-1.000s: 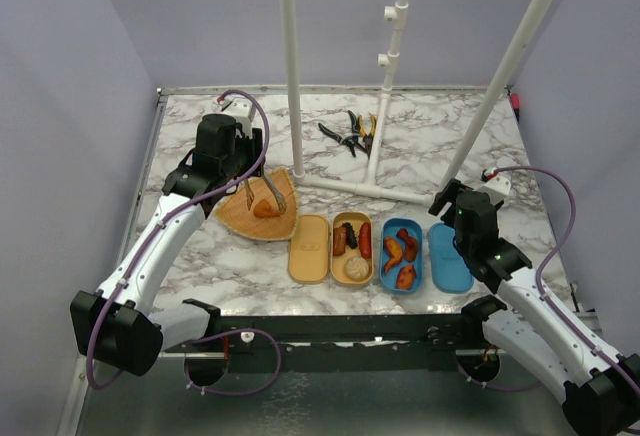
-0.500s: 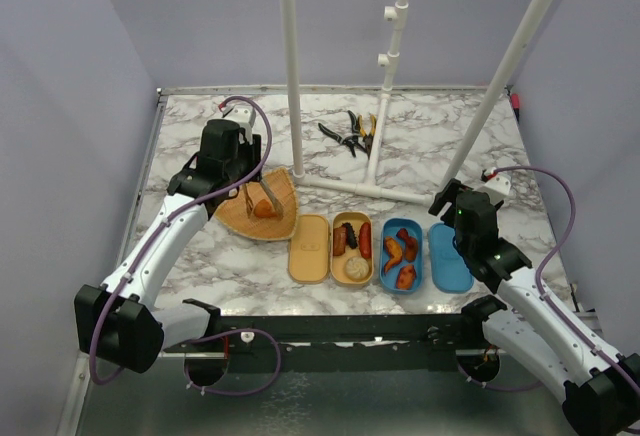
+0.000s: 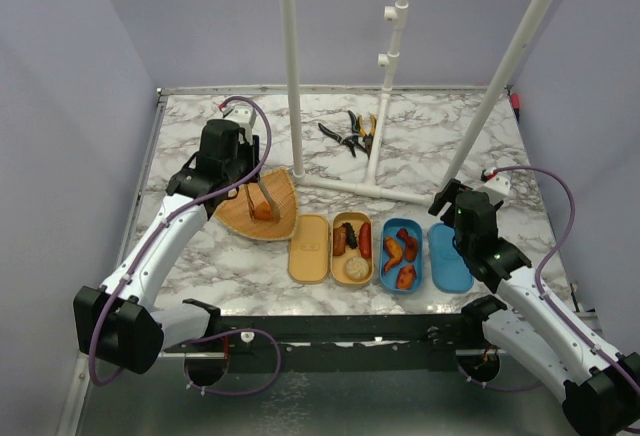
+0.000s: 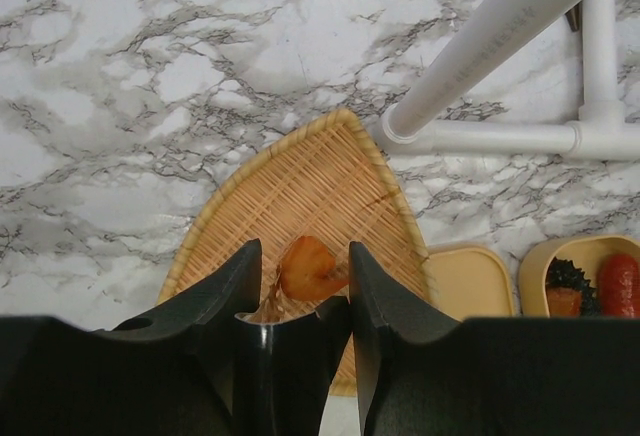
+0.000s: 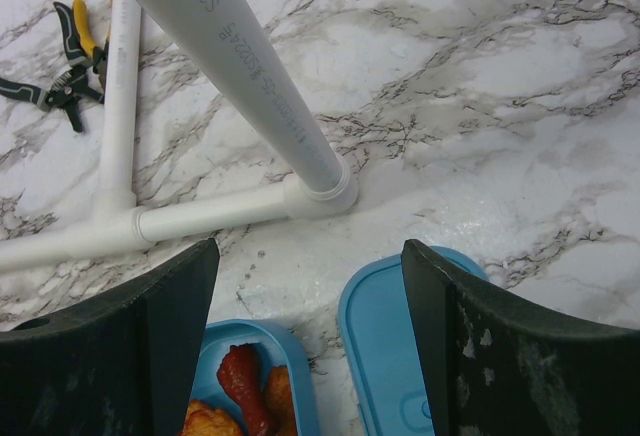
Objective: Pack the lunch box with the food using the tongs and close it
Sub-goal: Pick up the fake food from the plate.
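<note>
My left gripper (image 3: pixel 248 184) is shut on the tongs (image 3: pixel 266 196), which reach down onto a woven tray (image 3: pixel 232 218). In the left wrist view the tongs (image 4: pixel 265 356) fill the gap between the fingers, and their tips sit around an orange food piece (image 4: pixel 310 268) on the tray (image 4: pixel 300 171). The tan lunch box (image 3: pixel 352 248) holds sausage bits and a beige ball (image 3: pixel 356 268); its lid (image 3: pixel 309 249) lies to its left. A blue box (image 3: pixel 402 254) holds orange and red pieces, its lid (image 3: pixel 449 256) to its right. My right gripper (image 5: pixel 310 256) hovers open over the blue lid (image 5: pixel 420 346), with nothing in it.
A white pipe frame (image 3: pixel 290 66) stands on the marble table just behind the tray and boxes, its base tubes (image 5: pixel 200 218) near the blue box. Black-and-yellow pliers (image 3: pixel 350 134) lie at the back. Walls edge the table left and right.
The left arm lowered slightly over the tray, and the tongs' arms have narrowed around the orange piece. The right arm has not moved.
</note>
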Controlling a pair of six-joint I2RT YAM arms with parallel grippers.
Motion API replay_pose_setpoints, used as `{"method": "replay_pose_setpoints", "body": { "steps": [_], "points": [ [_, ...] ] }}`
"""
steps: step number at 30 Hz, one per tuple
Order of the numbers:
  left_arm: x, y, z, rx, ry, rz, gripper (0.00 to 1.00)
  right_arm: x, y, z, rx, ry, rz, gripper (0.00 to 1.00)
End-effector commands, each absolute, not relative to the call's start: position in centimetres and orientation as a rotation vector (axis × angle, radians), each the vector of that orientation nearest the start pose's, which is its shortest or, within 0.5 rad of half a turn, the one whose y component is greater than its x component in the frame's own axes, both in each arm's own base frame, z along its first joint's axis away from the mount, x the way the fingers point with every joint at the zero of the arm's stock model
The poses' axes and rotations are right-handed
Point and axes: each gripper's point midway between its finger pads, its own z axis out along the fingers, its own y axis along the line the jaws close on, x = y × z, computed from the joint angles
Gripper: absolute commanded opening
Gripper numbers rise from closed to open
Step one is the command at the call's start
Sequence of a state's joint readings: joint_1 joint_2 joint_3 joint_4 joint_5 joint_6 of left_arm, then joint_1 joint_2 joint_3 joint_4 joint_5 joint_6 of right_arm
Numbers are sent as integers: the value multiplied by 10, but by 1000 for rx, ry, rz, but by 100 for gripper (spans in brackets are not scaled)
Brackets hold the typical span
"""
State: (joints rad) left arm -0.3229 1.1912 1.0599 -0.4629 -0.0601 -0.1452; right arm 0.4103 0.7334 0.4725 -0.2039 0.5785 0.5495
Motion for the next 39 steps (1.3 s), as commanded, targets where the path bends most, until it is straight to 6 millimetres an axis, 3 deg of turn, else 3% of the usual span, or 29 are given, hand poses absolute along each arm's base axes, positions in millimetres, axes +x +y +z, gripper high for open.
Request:
{"method": "replay_pose_setpoints", "body": {
  "steps": [1, 8, 13, 21, 29, 33, 39],
  "points": [
    [337, -115, 253, 178, 2085, -257, 28, 280, 34, 158, 511, 1865, 52, 79],
    [331, -117, 266, 197, 2073, -280, 27, 280, 35, 159, 513, 1866, 54, 79],
    [320, -139, 272, 275, 2065, -416, 27, 281, 34, 163, 511, 1858, 54, 79],
    [291, -197, 288, 396, 2036, -558, 26, 282, 35, 167, 512, 1848, 62, 79],
    [275, -231, 320, 470, 1961, -621, 25, 280, 34, 167, 516, 1847, 63, 79],
    [264, -257, 318, 535, 1966, -665, 25, 280, 34, 167, 519, 1845, 63, 79],
    [227, -317, 309, 714, 1941, -768, 25, 280, 33, 169, 519, 1843, 59, 79]
  ]
}}
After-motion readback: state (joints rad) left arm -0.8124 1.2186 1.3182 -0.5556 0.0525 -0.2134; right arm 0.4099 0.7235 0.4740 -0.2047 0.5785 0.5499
